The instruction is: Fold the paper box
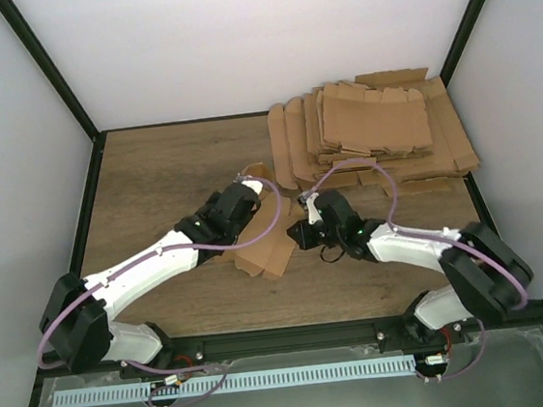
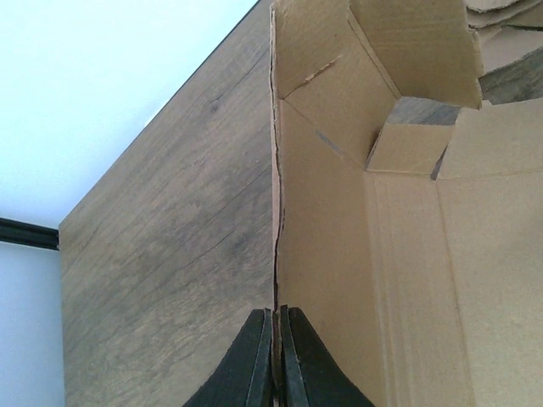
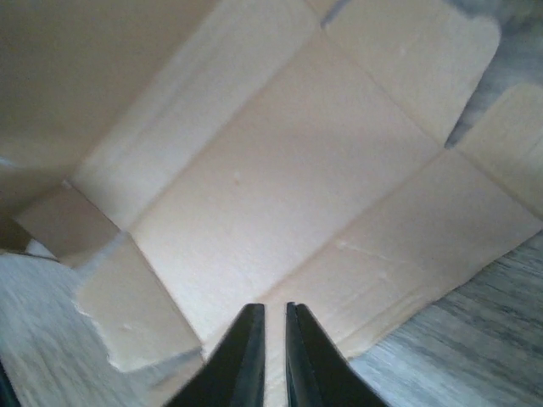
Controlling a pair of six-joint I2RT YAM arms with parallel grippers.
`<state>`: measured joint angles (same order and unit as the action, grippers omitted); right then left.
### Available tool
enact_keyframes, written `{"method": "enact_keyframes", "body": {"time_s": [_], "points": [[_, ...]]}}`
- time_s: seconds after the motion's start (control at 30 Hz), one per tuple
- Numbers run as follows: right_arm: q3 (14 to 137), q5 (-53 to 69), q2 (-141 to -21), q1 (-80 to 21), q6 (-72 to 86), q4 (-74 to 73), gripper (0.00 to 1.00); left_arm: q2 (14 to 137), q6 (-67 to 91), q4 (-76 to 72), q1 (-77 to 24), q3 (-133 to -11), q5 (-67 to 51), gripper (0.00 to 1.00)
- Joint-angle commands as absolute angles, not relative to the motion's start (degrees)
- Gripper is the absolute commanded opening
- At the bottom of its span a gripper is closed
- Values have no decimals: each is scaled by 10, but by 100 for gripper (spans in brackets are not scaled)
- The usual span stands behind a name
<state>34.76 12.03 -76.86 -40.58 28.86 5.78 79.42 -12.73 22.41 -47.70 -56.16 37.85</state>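
The paper box (image 1: 274, 250) lies partly folded near the middle of the counter (image 1: 167, 180), between the two arms. One long wall stands up along its 9 o'clock side, and the base panel and end flaps are spread flat.

The left claw (image 2: 276, 312) is clamped on the top edge of that raised wall, with the thin card pinched between its closed fingers. The right claw (image 3: 274, 307), at the box's 3 o'clock, points down at the inner panel. Its fingers are almost together with only a slit between them, and I cannot tell whether they nip any card.

The step in hand looks like raising the opposite wall. To do it well, the left grip should hold the wall upright as an anchor. The right tips should push along the crease, not mid-panel, so the card bends there and doesn't buckle or slide.

The pile of flat blanks (image 1: 371, 130) sits at 1 o'clock, close enough to snag a swinging flap.
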Motion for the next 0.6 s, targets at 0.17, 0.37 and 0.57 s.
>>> {"method": "enact_keyframes", "body": {"time_s": [0.17,0.37,0.57], "points": [[345,234,-882,-368,368,137,1,789,-35,187,-477,-560,334,4],[353,215,-938,-349,371,130,1,818,-11,177,-478,-553,327,4],[368,208,-978,-329,359,126,1,836,-24,181,-478,-558,300,4]]}}
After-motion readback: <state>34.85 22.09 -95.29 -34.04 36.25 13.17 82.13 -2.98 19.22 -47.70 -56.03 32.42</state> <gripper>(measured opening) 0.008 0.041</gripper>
